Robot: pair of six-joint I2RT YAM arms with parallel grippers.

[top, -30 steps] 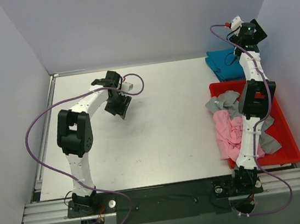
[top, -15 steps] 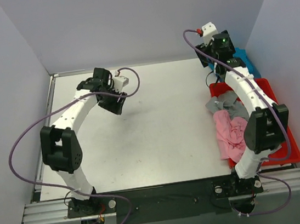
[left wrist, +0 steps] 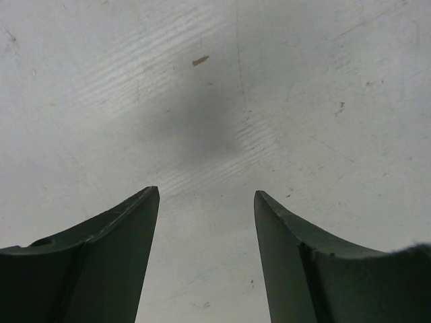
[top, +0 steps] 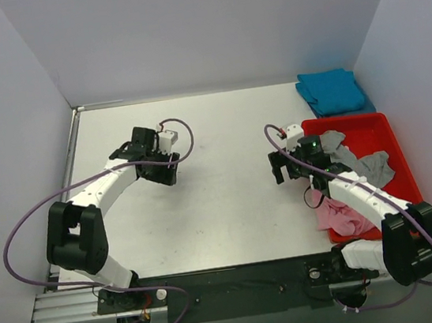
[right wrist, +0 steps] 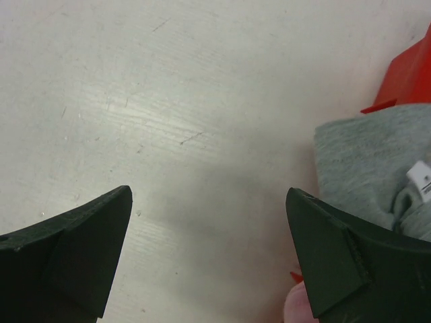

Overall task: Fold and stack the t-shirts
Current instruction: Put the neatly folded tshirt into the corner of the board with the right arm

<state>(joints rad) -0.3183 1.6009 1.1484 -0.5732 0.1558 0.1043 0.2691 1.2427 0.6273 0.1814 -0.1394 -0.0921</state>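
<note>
Right fingers (right wrist: 74, 249) wide beside grey t-shirt (right wrist: 357, 155)

Two arms reaching over a pale table, shirts waiting at the right

The left gripper (top: 161, 171) is hanging over bare table (top: 219, 121) at about 9 o'clock from the middle, while the right gripper (top: 287, 172) is hovering at about 3 o'clock, just beside the red tray (top: 375, 128). Inside the tray a grey t-shirt (top: 369, 165) is lying crumpled, and at its 7 o'clock a pink t-shirt (top: 336, 213) is spilling over the tray's 9 o'clock rim (the right arm is crossing above both). A folded teal-blue stack (top: 332, 90) is sitting in the table's 2 o'clock corner, just beyond the tray's 12 o'clock edge. Purple cables (top: 18, 227) are looping off both arms.
</note>
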